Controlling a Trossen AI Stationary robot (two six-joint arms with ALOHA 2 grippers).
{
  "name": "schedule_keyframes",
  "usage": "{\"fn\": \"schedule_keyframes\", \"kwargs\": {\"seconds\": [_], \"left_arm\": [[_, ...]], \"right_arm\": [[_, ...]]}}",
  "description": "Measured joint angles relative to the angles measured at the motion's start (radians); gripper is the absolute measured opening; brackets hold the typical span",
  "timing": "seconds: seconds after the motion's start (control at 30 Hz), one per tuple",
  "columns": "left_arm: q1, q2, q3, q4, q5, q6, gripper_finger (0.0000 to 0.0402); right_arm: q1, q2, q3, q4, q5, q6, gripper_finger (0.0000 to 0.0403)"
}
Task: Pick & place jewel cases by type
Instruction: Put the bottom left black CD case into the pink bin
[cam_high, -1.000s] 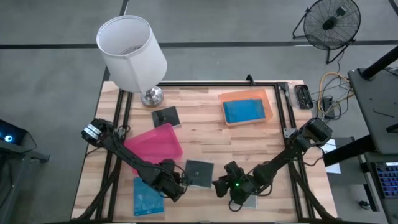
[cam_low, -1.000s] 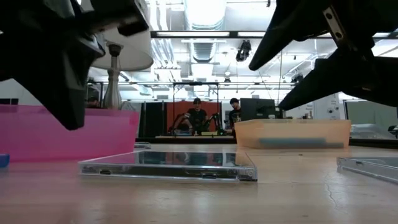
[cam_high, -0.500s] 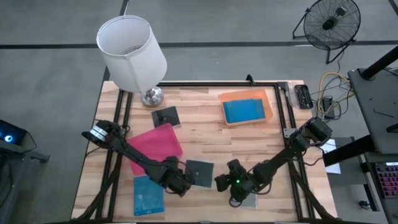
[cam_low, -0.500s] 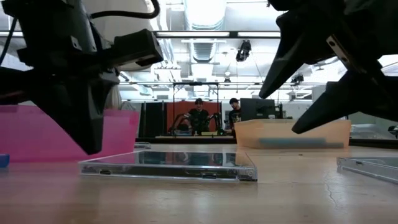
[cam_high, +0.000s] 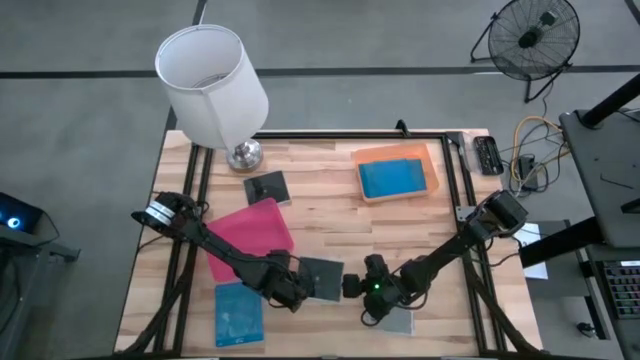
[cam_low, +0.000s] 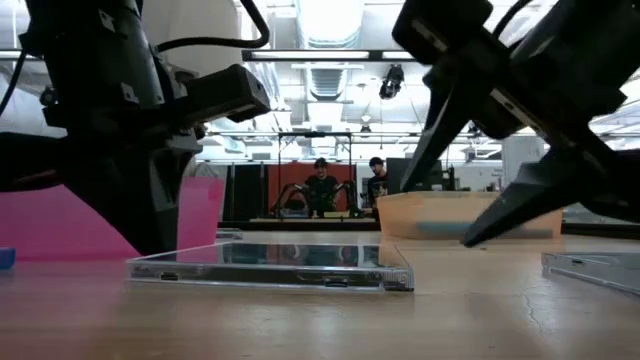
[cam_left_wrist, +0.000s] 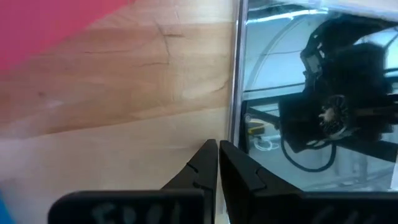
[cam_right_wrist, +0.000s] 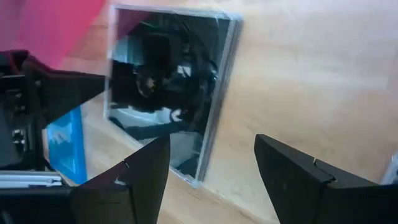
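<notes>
A dark jewel case (cam_high: 322, 277) lies flat on the wood near the table's near edge, between my two grippers; the low view shows it as a thin slab (cam_low: 270, 266). My left gripper (cam_high: 296, 291) is shut and low at the case's left edge (cam_left_wrist: 237, 93). My right gripper (cam_high: 350, 286) is open and hovers by the case's right side (cam_right_wrist: 217, 81). A blue case (cam_high: 238, 312) lies near the near-left corner, another dark case (cam_high: 266, 187) by the lamp, and a further case (cam_high: 398, 322) under the right arm. The orange tray (cam_high: 432, 160) holds blue (cam_high: 392, 178). My left gripper's shut fingertips (cam_left_wrist: 211, 152) stand on the table right beside the dark case's left edge, coming in slanting from the table's left. Whether they touch the edge, I cannot tell.
A pink tray (cam_high: 250, 228) sits just left of and beyond the dark case, behind the left arm. A lamp (cam_high: 212, 85) stands at the far-left corner. Bare wood lies between the trays in the middle. People sit in the room beyond the table.
My left gripper has moved toward the table's right and come down to the tabletop at the dark case's left edge. My right gripper has shifted a little toward the table's left and lower, closer to the case's right side. The case has stayed put.
</notes>
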Motion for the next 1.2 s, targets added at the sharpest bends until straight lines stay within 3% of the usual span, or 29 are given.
{"fn": "schedule_keyframes", "kwargs": {"seconds": [0.3, 0.53, 0.8, 1.07, 1.2], "left_arm": [[0.002, 0.000, -0.011, 0.020, 0.005, 0.057, 0.0000], [0.006, 0.000, -0.021, 0.063, 0.008, 0.141, 0.0000], [0.006, -0.001, -0.022, 0.069, 0.026, 0.201, 0.0000], [0.006, -0.001, -0.022, 0.068, 0.040, 0.231, 0.0000], [0.006, -0.001, -0.023, 0.078, 0.043, 0.238, 0.0000]], "right_arm": [[-0.028, 0.003, 0.055, -0.030, -0.032, 0.111, 0.0225], [-0.083, 0.003, 0.097, -0.123, -0.072, 0.132, 0.0225], [-0.111, 0.123, 0.190, -0.138, -0.161, 0.128, 0.0225], [-0.102, 0.137, 0.243, -0.275, -0.173, 0.139, 0.0226], [-0.104, 0.137, 0.241, -0.259, -0.172, 0.141, 0.0226]]}}
